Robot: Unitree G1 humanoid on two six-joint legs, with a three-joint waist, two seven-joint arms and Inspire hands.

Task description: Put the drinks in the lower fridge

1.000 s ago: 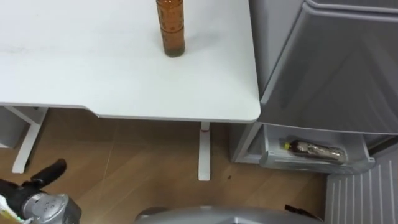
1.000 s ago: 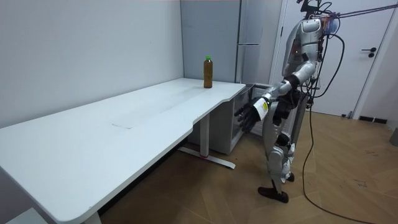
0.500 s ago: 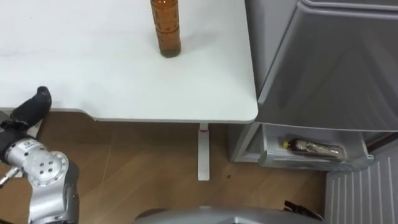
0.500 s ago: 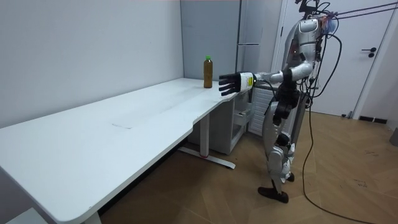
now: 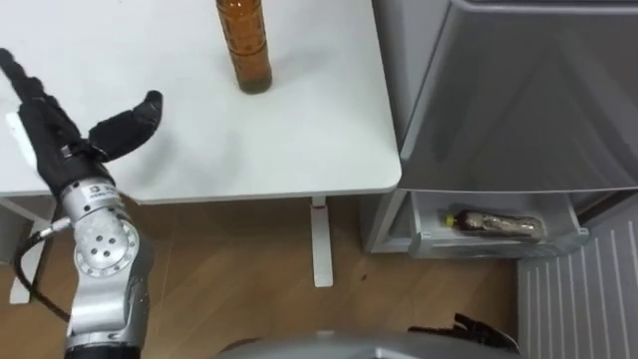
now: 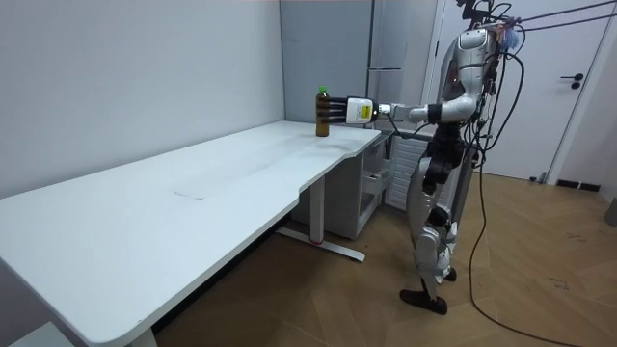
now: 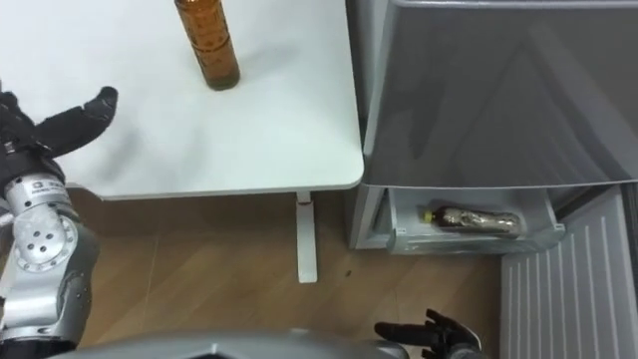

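Reaching out level over the white table (image 5: 299, 130): L hand (image 5: 55, 135), fingers straight, thumb spread wide, holding nothing, so an open hand. It hovers to the left of the bottle on the table, apart from it, no contact seen in the eye views. In the room view the same hand lines up w/ the bottle, forearm stretched fwd at elbow height.

Count: 2 bottles.
- No. 1: amber bottle (image 5: 244, 45), upright on the table near its far right part, close to the fridge side. Green cap shows in the room view.
- No. 2: lying bottle (image 5: 495, 224), on its side in the lower fridge compartment (image 5: 429, 239), yellow cap toward the table.

1 grey fridge (image 5: 518, 100), just right of the table edge. Upper door closed; lower part open, w/ a ribbed white panel (image 5: 573, 299) at lower right.

R hand (image 7: 439, 334): low at the bottom edge of the eye view, dark, partly cut off; state can't tell.

Robot stands upright on the wood floor (image 5: 229, 269) at the table's corner, beside the fridge.
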